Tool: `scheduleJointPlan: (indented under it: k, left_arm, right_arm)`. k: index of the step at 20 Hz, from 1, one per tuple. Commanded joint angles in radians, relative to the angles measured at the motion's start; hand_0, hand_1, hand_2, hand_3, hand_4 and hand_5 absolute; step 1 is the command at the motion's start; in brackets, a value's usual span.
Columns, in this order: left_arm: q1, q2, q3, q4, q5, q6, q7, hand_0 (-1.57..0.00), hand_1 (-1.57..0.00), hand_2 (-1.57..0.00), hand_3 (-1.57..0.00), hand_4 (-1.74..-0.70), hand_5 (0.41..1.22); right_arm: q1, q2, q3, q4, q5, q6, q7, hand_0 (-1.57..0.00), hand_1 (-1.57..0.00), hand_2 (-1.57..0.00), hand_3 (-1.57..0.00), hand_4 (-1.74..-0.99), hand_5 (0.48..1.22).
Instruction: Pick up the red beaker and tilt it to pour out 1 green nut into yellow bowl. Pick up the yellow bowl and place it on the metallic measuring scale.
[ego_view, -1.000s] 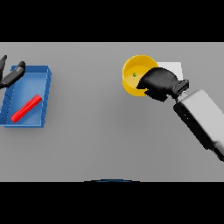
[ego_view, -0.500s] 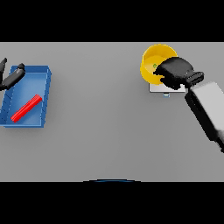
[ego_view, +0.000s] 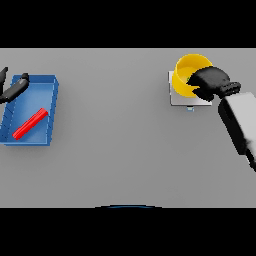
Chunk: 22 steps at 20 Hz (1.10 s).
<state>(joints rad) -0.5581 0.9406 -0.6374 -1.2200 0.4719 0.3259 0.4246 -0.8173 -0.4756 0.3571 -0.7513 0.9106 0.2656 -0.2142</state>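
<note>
Bowl (ego_view: 189, 75) up at two o'clock on the table (ego_view: 115, 150), yellow, sitting over the pale scale (ego_view: 177, 97), whose plate peeks out under its near edge. Right hand (ego_view: 210, 82) has it, dark fingers curled round the rim on the near right side, arm running off toward four o'clock. A speck of green shows inside by the fingers. Over at nine o'clock, the blue tray (ego_view: 52, 107) holds the red beaker (ego_view: 30, 123), lying on its side, slanted. Left hand (ego_view: 12, 89) hangs at the tray's far left corner, fingers loose, grasping nothing.
</note>
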Motion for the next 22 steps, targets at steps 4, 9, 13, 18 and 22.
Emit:
scheduleJointPlan:
  k: [4,9,13,18,22]
  left_arm:
    - [-0.002,0.005,0.001,-0.014,0.001,0.0,-0.001,0.0,0.0,0.0,0.0,-0.73,0.71]
    - [0.011,-0.002,0.003,0.002,0.009,-0.007,-0.005,0.0,0.0,0.0,0.0,-0.73,0.72]
    - [-0.008,-0.019,-0.001,0.022,0.002,-0.007,-0.003,0.0,0.0,0.0,0.0,-0.73,0.723]
    - [-0.011,-0.012,0.004,0.031,0.0,-0.018,-0.018,0.0,0.0,0.0,0.0,-0.72,0.703]
    - [-0.014,-0.018,0.0,0.032,0.0,-0.02,-0.013,0.0,0.0,0.0,0.0,-0.72,0.696]
  right_arm:
    - [-0.006,0.025,-0.018,0.05,-0.008,0.02,0.014,-1.47,-1.57,-1.37,-1.47,-1.741,1.221]
    - [-0.003,0.021,-0.036,0.061,-0.012,0.044,-0.014,-1.13,-1.32,-1.33,-1.06,-1.701,1.221]
    - [-0.011,0.024,-0.046,0.073,-0.018,0.067,0.013,-0.46,-0.7,-0.8,-0.67,-1.563,0.971]
    - [-0.018,0.016,-0.016,0.085,0.01,0.055,-0.033,-0.15,-0.24,-0.37,-0.45,-1.469,0.842]
    - [-0.016,0.011,-0.02,0.087,0.004,0.091,-0.002,-0.06,-0.1,-0.16,-0.32,-1.422,0.785]
